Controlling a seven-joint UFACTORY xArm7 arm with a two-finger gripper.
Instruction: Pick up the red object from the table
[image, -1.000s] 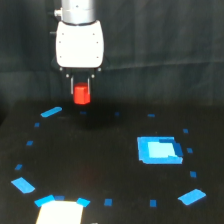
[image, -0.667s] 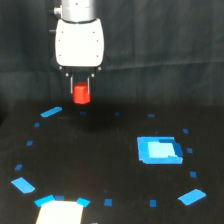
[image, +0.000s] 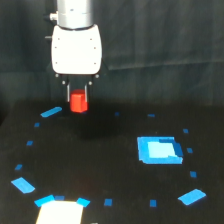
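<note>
The red object (image: 78, 101) is a small red-orange faceted block held between the two thin fingers of my gripper (image: 78, 106). The gripper hangs under a white body (image: 76, 49) in the upper left of the exterior view. The block is lifted above the black table (image: 110, 165), with a faint dark shadow below it. The fingers are shut on the block's sides.
A large bright blue patch (image: 158, 150) lies on the exterior view's right. Small blue tape marks ring the table, among them one (image: 51, 112) just left of the block. A pale square (image: 59, 212) with blue corners sits at the bottom left edge.
The gripper with the red object is now a little lower in the view; the block stays held between the fingers.
</note>
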